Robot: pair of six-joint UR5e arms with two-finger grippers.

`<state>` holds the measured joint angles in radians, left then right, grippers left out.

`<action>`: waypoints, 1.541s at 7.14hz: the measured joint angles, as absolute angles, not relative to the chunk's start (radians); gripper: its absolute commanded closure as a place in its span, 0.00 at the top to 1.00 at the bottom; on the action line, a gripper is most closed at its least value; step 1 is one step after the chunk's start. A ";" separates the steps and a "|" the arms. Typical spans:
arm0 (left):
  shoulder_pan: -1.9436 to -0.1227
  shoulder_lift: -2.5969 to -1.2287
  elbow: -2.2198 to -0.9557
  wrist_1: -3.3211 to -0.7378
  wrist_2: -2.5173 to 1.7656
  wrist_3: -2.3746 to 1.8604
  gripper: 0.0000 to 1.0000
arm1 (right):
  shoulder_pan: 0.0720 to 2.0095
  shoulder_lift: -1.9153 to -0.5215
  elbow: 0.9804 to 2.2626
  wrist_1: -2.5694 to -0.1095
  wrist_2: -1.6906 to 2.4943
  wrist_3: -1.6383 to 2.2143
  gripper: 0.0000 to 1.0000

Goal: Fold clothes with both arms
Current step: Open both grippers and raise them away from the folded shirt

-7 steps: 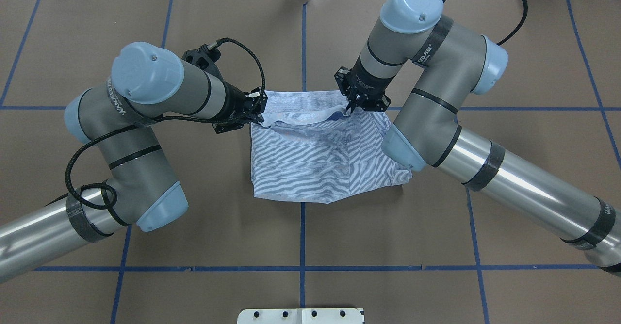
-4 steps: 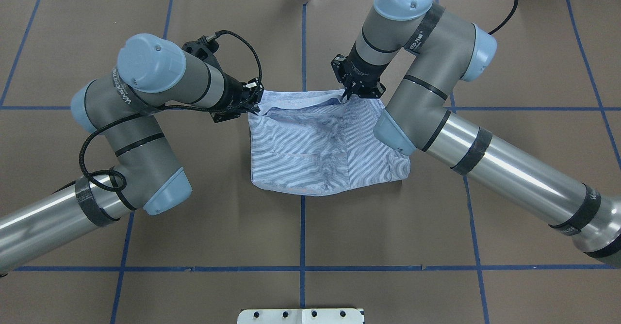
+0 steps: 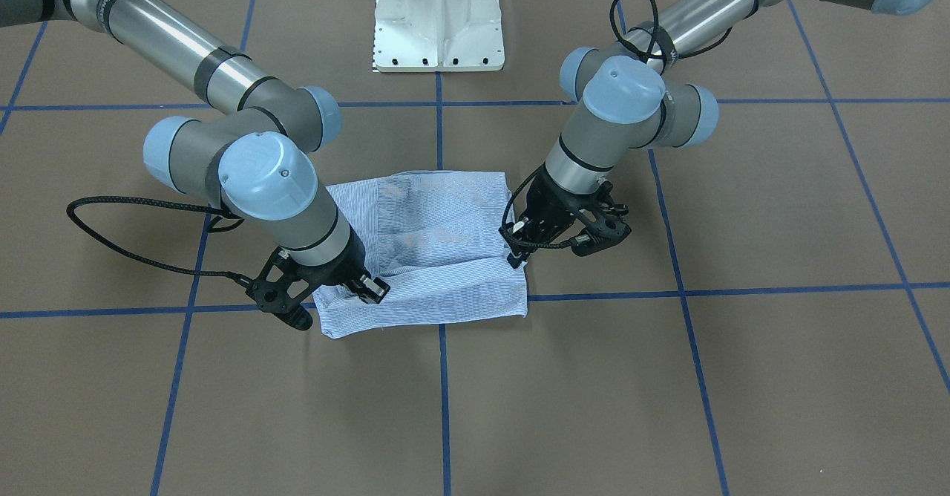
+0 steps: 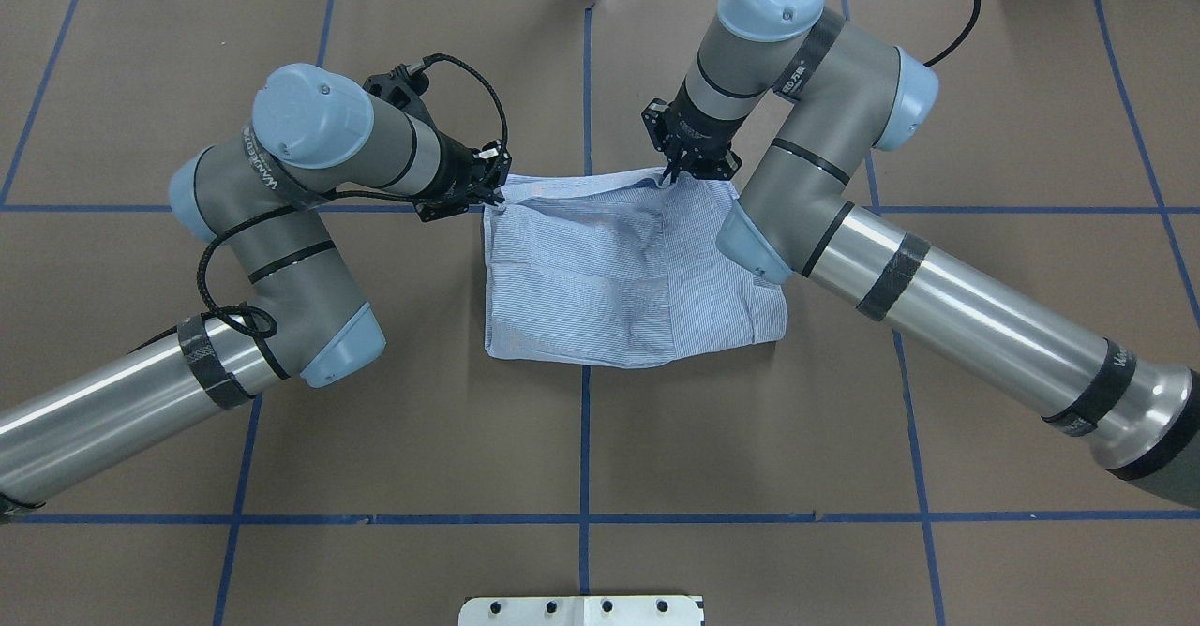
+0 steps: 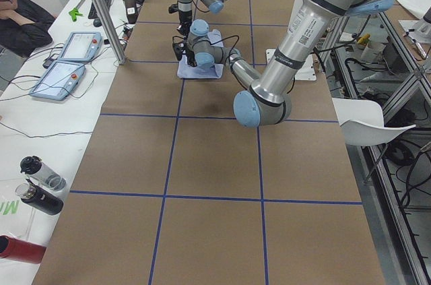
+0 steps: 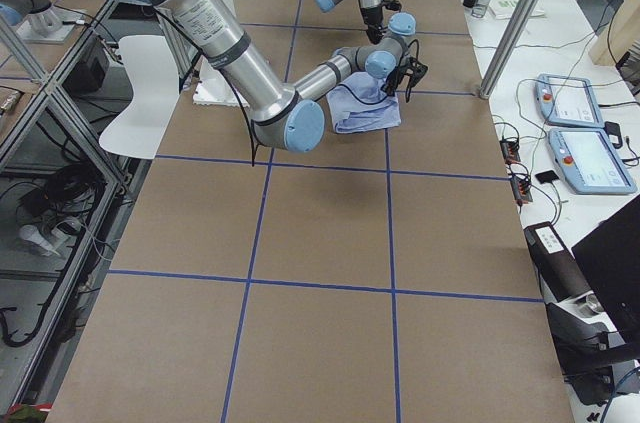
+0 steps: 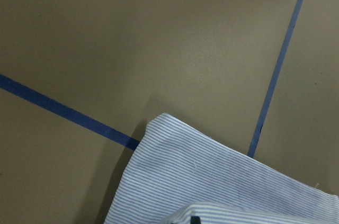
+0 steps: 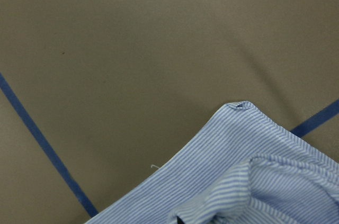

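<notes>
Base plate [image 4: 581, 610] nearest, white, at the bench [image 4: 394, 439] edge; blue tape lines [image 4: 584, 448] cross the brown paper. Beyond, the folded shirt [image 4: 600, 279] lies mid-bench, long axis left-to-right, its right edge hidden under the right arm's elbow [image 4: 755, 251]. At its far edge, left hand [image 4: 495, 197] and right hand [image 4: 673, 174] each pinch cloth.

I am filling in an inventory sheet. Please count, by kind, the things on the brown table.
Striped shirt: 1
Robot arms: 2 (left arm, right arm)
White pedestal: 1
Total: 4
</notes>
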<state>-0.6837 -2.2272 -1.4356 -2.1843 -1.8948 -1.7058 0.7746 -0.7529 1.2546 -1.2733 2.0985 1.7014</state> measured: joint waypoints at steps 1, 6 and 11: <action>-0.684 -2.234 -1.408 -2.212 -1.894 -1.706 0.00 | 0.775 -0.745 1.241 -1.272 2.099 1.701 0.00; -0.708 -2.244 -1.378 -2.249 -1.894 -1.702 0.99 | 0.805 -0.750 1.235 -1.271 2.130 1.636 1.00; -0.812 -2.239 -1.410 -2.150 -1.998 -1.621 0.99 | 0.851 -0.781 1.277 -1.191 2.222 1.561 1.00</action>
